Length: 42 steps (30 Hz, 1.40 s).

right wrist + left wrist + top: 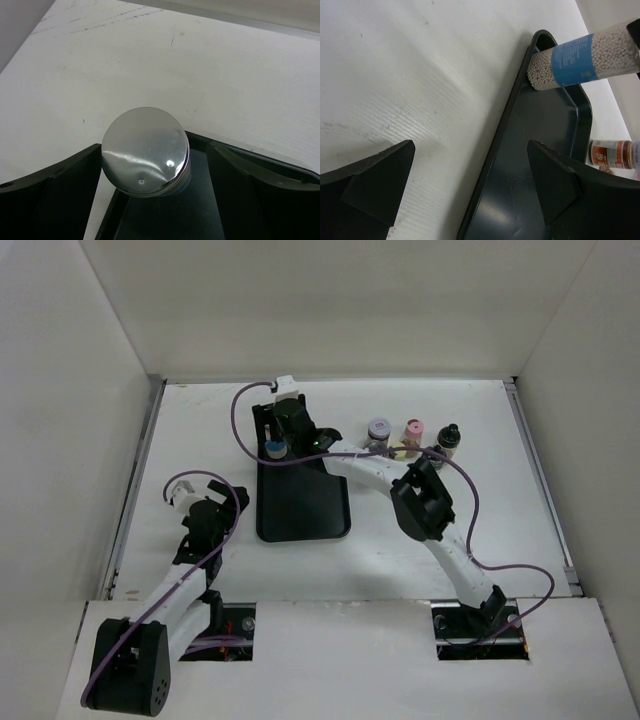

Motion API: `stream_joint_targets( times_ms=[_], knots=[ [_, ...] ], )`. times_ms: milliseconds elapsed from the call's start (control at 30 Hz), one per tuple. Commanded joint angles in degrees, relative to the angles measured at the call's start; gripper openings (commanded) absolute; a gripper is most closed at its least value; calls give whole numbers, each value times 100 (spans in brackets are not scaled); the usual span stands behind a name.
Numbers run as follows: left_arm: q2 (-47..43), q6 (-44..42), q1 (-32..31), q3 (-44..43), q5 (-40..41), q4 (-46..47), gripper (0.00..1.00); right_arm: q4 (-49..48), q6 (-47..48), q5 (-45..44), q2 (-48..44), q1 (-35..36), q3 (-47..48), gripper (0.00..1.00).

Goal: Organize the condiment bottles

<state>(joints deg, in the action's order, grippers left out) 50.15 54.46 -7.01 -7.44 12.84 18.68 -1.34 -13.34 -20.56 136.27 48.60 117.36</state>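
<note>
A black tray (305,502) lies mid-table. A clear jar with a blue label and pale beads (275,449) stands in its far left corner; it also shows in the left wrist view (572,62). In the right wrist view its shiny silver lid (145,152) sits between the spread fingers of my right gripper (152,147), with a gap on the right side. My right gripper (284,433) is open around the jar. My left gripper (187,497) is open and empty left of the tray, and in its own view (471,145) looks across the tray's left rim (495,150).
Three jars stand in a row right of the tray: grey-purple lid (378,430), pink lid (414,430), black lid (449,438). A yellow-lidded one (398,451) is partly hidden by the right arm. A red-labelled jar (612,152) shows past the tray. White walls enclose the table.
</note>
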Motion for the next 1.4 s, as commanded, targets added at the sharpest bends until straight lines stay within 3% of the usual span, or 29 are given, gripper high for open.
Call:
stream_joint_targets(
  times_ms=[0,133,300,367,500,567,633,667,733,867,1067,1367],
  knots=[
    [39,-14,-51,-56,-27,250,100,-480,-107,43,-512,5,-28,92],
    [-76,-40,19,-29,61,224,100,-814,42,69,-1311,13,-660,97],
    [-251,-49,28,15,52,171,100,-1279,174,-10,-2795,13,-2038,93],
    [-269,-49,37,24,52,171,100,-1403,139,-149,-3455,-13,-2829,81],
    [-269,-58,2,15,8,163,100,-1343,-133,-860,-4510,-293,-4332,36],
    [-225,-49,2,15,34,189,100,-1202,-239,-1212,-4897,-443,-4931,31],
    [-172,-40,11,-3,-27,163,100,-1044,-344,-1328,-5153,-583,-5362,35],
    [-190,-40,-15,-12,-53,163,100,-965,-414,-1328,-5241,-662,-5564,43],
    [-251,-58,-33,-3,-1,180,100,-833,-528,-1328,-5356,-803,-5846,69],
    [-173,-58,-42,-12,-9,207,100,-630,-503,-1057,-5225,-979,-5997,90],
    [-67,-58,-60,-38,8,233,100,-648,-494,-889,-4847,-1085,-5944,97],
    [-49,-49,-77,-38,-27,242,100,-595,-494,-774,-4223,-1147,-5628,85]
  ],
)
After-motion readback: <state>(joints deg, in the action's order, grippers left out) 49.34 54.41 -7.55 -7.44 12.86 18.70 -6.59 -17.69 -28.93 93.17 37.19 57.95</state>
